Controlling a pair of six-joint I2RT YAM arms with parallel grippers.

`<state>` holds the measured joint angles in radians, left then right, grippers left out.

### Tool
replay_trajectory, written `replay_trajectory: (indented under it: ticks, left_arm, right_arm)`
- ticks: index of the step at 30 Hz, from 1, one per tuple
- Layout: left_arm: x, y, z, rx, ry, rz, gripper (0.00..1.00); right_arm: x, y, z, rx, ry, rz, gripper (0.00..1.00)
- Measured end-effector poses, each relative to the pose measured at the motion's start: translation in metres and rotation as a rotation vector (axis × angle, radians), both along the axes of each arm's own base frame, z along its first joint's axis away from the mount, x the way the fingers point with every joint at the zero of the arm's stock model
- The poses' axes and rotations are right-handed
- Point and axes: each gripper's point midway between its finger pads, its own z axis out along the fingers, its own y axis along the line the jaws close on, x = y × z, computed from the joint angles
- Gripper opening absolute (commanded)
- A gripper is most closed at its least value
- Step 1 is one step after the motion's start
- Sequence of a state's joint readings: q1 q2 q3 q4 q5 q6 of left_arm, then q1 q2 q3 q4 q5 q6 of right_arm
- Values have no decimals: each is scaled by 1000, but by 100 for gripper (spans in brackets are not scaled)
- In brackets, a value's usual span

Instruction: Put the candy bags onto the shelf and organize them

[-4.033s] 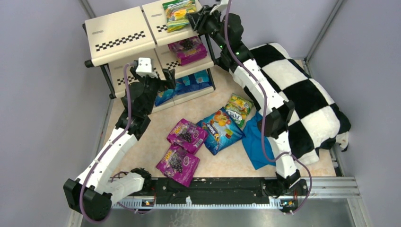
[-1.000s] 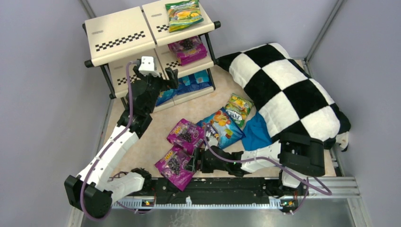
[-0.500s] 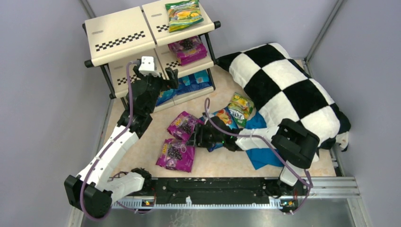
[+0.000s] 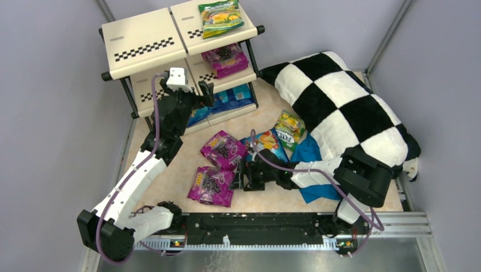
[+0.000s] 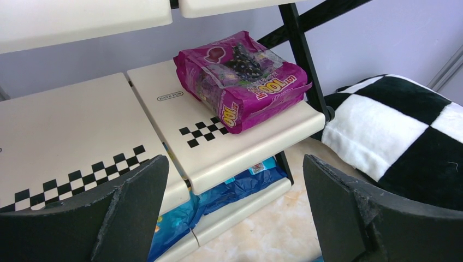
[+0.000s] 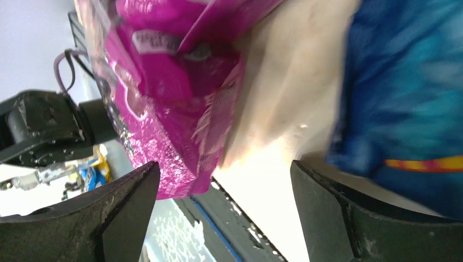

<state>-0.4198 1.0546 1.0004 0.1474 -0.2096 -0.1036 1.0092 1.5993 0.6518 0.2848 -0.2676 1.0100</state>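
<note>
Right gripper (image 4: 239, 174) lies low over the beige speckled tabletop (image 4: 184, 144), fingers spread and nothing held. In its wrist view a crimped magenta edge sits just ahead of the gap, not inside it. Left gripper (image 5: 235, 174) is also spread and empty, held at the front of the three-tier cream-panel shelf with checker strips and black tube frame (image 4: 144, 39). On the shelf, right side: green-yellow glossy bag (image 4: 218, 17) on the top tier, puffy magenta-purple bag (image 5: 240, 79) on the middle tier, blue bags (image 4: 230, 101) on the bottom tier. Loose on the tabletop: near magenta bag (image 4: 211, 186) and far magenta bag (image 4: 223, 149) just left of the right gripper, the two close together. The blue bag with orange fruit (image 4: 266, 144) and a second green-yellow bag (image 4: 289, 129) lie further right, at the edge of the plain blue cloth (image 4: 309, 164), beside the black-and-white checkered pillow (image 4: 346, 102). Handling estimate: the bags look light and are made of thin crinkly film. They are slick and pillow-shaped, with loose contents that would likely shift and sag if lifted by one end. Lying flat, they give little for a finger to get under. The best hold is probably the serrated end seal, or a pinch across a raised fold; a squeeze on the puffed middle may slip off.
</note>
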Motion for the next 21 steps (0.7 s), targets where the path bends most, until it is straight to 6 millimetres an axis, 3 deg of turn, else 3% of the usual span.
replay_trajectory:
  ticks: [3,7,12,21]
  left_arm:
    - [0,0,0,-1,0,0,99]
    - [1,-1,-1,1,4,-1,99]
    - [2,-1,-3,4,9,5,99]
    - [2,0,-4,4,11,10,99]
  right_arm:
    - [-18,14,-3,28,21,38,76]
    - [-23,30,-4,89,35,41,74]
    - [-14,35,-5,129,41,21,81]
    - [24,26,-1,128,-23,18,82]
